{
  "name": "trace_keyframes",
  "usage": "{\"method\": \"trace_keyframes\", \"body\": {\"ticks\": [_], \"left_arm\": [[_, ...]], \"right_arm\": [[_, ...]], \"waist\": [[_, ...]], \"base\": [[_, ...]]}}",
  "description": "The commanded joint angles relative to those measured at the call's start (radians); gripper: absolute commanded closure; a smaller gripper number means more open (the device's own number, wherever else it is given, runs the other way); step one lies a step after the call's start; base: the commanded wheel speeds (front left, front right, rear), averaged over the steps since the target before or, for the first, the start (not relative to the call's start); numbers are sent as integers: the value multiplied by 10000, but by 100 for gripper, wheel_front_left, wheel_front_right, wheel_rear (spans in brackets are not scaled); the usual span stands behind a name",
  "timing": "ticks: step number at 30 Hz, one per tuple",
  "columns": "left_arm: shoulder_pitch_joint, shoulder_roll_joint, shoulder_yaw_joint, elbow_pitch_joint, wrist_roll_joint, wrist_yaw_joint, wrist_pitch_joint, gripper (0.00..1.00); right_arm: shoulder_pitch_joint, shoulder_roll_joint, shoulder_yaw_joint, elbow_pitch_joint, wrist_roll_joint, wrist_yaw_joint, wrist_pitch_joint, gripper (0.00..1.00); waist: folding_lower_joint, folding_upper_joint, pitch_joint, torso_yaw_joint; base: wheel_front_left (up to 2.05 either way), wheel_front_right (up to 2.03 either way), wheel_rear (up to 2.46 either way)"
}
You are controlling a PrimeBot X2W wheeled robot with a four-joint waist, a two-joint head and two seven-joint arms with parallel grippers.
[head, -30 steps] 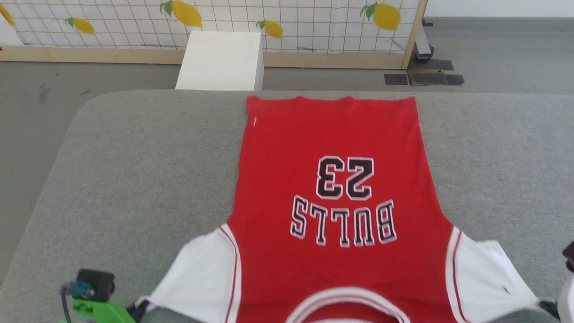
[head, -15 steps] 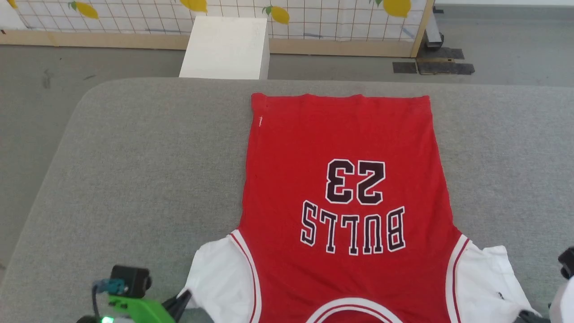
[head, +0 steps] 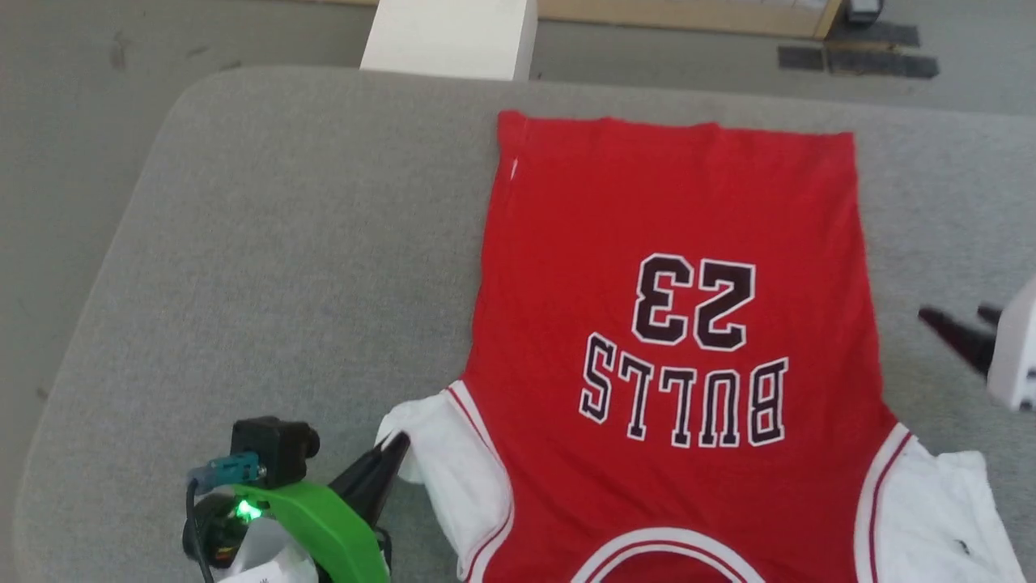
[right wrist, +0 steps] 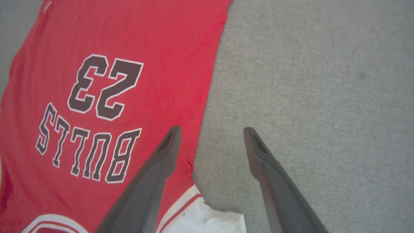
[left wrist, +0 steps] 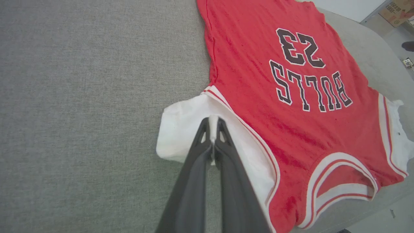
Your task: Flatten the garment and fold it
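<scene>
We see left gripper [left wrist: 212, 122] clamped on the white sleeve [left wrist: 181, 132] of the garment [head: 672, 202], right gripper [right wrist: 210, 131] spread, empty, above its side edge on the bench [head: 283, 243].

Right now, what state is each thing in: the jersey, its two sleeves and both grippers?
Red jersey, spread flat, print side up, on the gray padded table.
Left-side sleeve, bunched, pinched by the left gripper.
Right-side sleeve, lying loose, slightly rumpled.
Left gripper, shut on the left-side sleeve.
Right gripper, open, holding nothing, at the jersey's right edge.
</scene>
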Motion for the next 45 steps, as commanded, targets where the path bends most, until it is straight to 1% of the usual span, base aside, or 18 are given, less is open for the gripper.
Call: {"method": "trace_keyframes", "body": {"ticks": [1,4,6,10,16,23,28,31,32,33,40,45], "left_arm": [[-271,-151,-2,-146,112,101,-163,100],[-418,-646,127,-272,-58,259,-638,100],[-567,-812,119,-206,70,275,-965,100],[-931,-1241,-78,-4,119,144,-1436,100],[-1323,-1586,-334,365,330,27,-1900,100],[-1732,-1871,-641,874,496,-180,-2273,100],[-1832,-1920,-707,1053,568,-199,-2421,100],[-1862,-1950,-703,1119,551,-184,-2478,100],[-1867,-1954,-697,1137,544,-179,-2492,100],[-1871,-1955,-691,1155,536,-173,-2505,100],[-1914,-1938,-690,1300,509,-157,-2555,100],[-1928,-1862,-674,1358,512,-131,-2543,100]], "right_arm": [[-545,24,0,242,-163,-15,199,0],[-1771,-115,69,763,-556,-15,616,0],[-2554,-263,114,1168,-771,-15,899,0],[-3921,-678,261,1988,-1309,-15,1332,0],[-5483,-919,293,3180,-1947,-15,1454,0],[-6366,-1354,557,4278,-2531,-15,1235,0],[-6531,-1496,713,4786,-2640,-15,1198,0],[-6433,-1561,1093,4913,-2564,-15,1311,1],[-6399,-1588,1212,4911,-2523,-15,1343,65],[-6373,-1607,1284,4910,-2465,-15,1368,100],[-6167,-1819,1502,5021,-2256,-15,1303,100],[-5889,-1933,1533,5205,-2233,-15,1055,100]], "waist": [[0,30,961,704],[0,30,1545,1038],[0,30,1905,1225],[0,30,2482,1622],[0,30,3105,2090],[0,30,3509,2477],[0,30,3618,2559],[0,30,3641,2571],[0,30,3641,2568],[0,30,3641,2561],[0,30,3477,2473],[0,30,3103,2261]], "base": [[0,0,0],[0,0,0],[0,0,0],[0,0,0],[0,0,0],[0,0,0],[0,0,0],[0,0,0],[0,0,0],[0,0,0],[0,0,0],[0,0,0]]}}
